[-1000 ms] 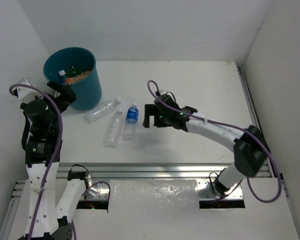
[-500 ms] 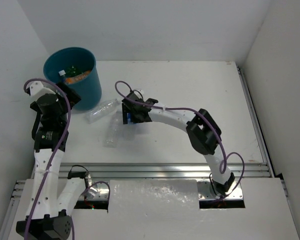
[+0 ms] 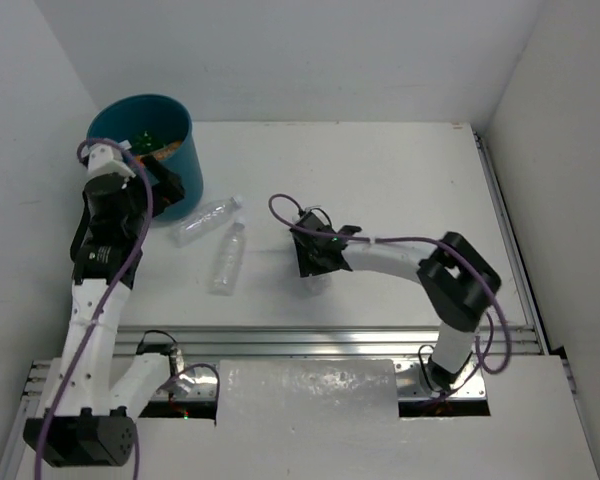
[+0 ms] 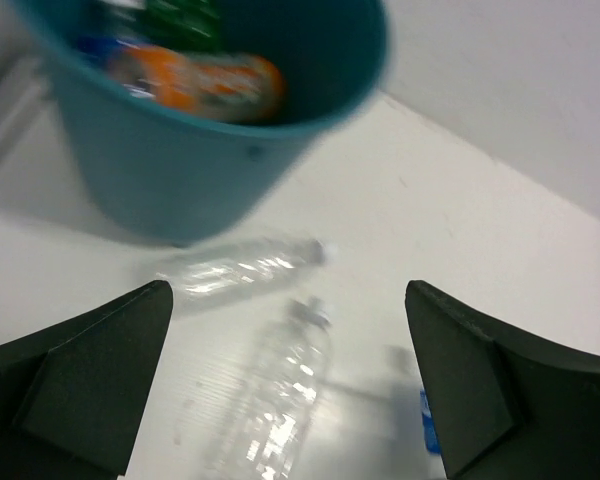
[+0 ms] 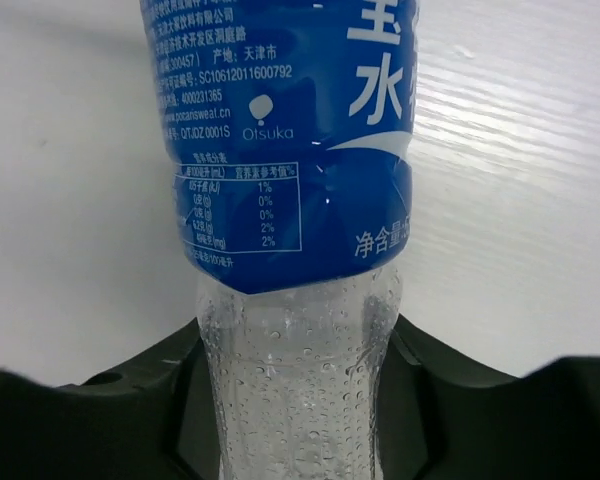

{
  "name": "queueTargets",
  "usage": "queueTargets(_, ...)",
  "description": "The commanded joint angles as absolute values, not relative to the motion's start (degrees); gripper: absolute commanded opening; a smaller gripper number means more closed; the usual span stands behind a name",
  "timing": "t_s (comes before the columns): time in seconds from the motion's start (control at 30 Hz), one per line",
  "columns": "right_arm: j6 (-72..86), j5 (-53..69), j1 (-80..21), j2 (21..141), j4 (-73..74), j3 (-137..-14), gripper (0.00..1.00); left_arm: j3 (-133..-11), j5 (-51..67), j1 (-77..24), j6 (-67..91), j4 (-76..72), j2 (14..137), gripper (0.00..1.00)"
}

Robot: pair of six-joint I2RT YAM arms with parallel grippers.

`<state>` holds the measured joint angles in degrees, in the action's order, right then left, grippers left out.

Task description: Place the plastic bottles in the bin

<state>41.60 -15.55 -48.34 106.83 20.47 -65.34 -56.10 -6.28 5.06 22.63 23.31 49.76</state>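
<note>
The teal bin [image 3: 183, 176] stands at the table's far left, with an orange bottle [image 4: 195, 80] and a green one [image 4: 180, 15] inside it. Two clear plastic bottles [image 3: 205, 220] [image 3: 227, 257] lie on the table to its right, and the left wrist view shows them too [image 4: 240, 270] [image 4: 275, 400]. My left gripper [image 3: 166, 186] hovers open beside the bin's wall, above those clear bottles. At mid-table my right gripper [image 3: 311, 256] is shut on a blue-labelled bottle [image 5: 280, 150], gripping its clear part below the label. From above, the gripper hides most of that bottle.
White walls close in the table at the back and on both sides. A metal rail [image 3: 330, 340] runs along the near edge by the arm bases.
My right gripper reached left over the blue-labelled bottle, shut on it and carried it right toward mid-table. My left arm moved down and right, closer to the bin, and stayed open.
</note>
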Motion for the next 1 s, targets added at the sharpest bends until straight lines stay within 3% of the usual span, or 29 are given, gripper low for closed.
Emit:
queueTargets(0.0,33.06,-13.19,-47.82,94.07,11.08,-60.31,0.32,-61.86,4.39,-0.94,20.39,23.99,55.7,1.0)
queueTargets(0.17,26.56,1.02,-40.01,73.88,8.27,-51.25,0.29,-67.32,4.57,-21.76,24.25,26.19,58.18,1.0)
queueTargets(0.2,25.93,7.75,-36.86,71.48,8.09,-49.59,0.25,-68.11,4.14,-25.63,25.39,25.06,58.79,1.0)
queueTargets(0.3,22.25,12.3,-34.37,62.42,7.82,-47.64,0.0,-68.56,7.44,-35.14,27.24,21.38,61.61,1.0)
queueTargets(0.5,19.6,21.52,-34.19,51.08,7.82,-46.06,0.0,-67.06,19.23,-39.72,30.75,8.56,65.3,1.0)
queueTargets(0.77,19.77,30.85,-34.19,46.58,5.98,-45.35,0.0,-71.28,23.45,-41.66,33.13,4.31,72.07,1.0)
queueTargets(0.83,19.77,33.22,-34.28,47.72,5.98,-45.79,0.0,-71.19,26.44,-41.84,34.18,1.06,72.95,0.95)
queueTargets(0.9,20.12,33.49,-34.19,48.25,5.63,-46.14,0.03,-71.46,31.01,-42.01,35.85,-3.49,74.44,0.69)
queueTargets(0.93,20.21,33.4,-34.28,48.16,5.19,-46.14,0.03,-71.72,31.9,-42.1,36.21,-4.21,75.14,0.27)
queueTargets(0.97,20.21,32.88,-34.28,47.9,5.01,-45.97,0.06,-72.41,32.51,-42.1,36.47,-4.13,75.41,0.11)
